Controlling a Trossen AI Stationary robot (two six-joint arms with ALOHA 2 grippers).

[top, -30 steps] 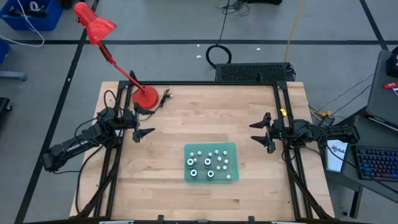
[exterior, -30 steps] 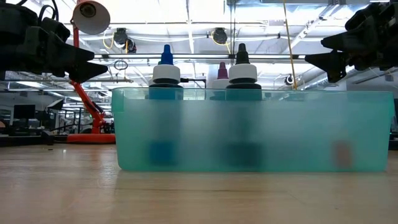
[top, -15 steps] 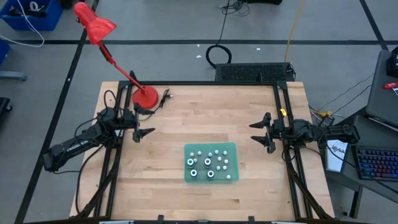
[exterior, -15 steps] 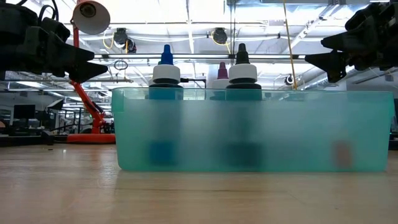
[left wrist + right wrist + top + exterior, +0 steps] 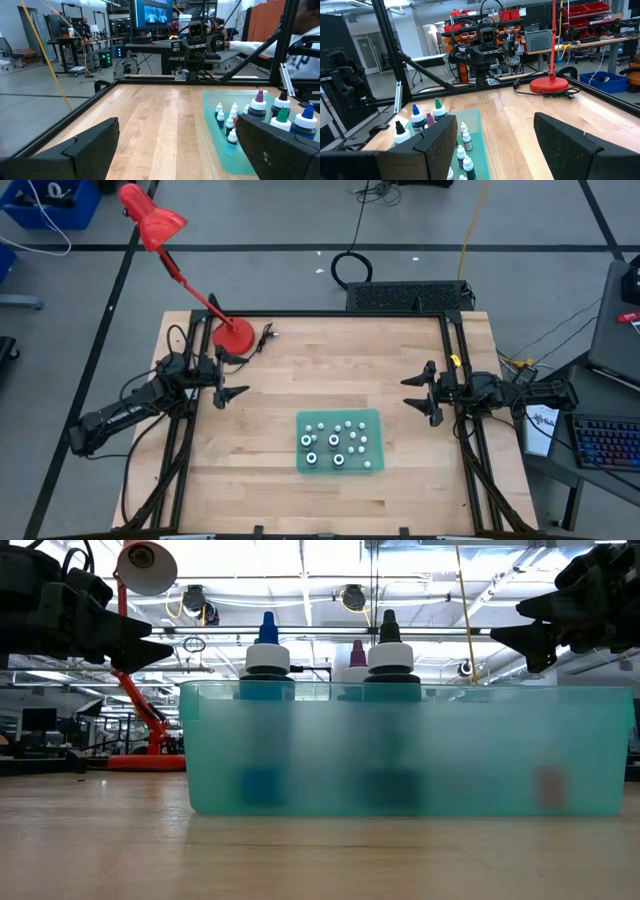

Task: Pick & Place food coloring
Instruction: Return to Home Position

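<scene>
Toward 6 o'clock on the wooden table (image 5: pixel 330 370) sits the green bin (image 5: pixel 372 418), with the food coloring (image 5: pixel 336 442) bottles upright inside. In the low view its frosted wall blurs them, and only the taller caps clear the rim. At 9 o'clock the left gripper (image 5: pixel 232 380) hangs empty, fingers spread wide; the right gripper (image 5: pixel 414 391) mirrors it at 3 o'clock. A red lamp (image 5: pixel 235 336) base stands at 11 o'clock, just behind the left gripper

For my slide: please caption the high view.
Food coloring bottles in the green bin; left gripper and right gripper wait open at either side.
</scene>
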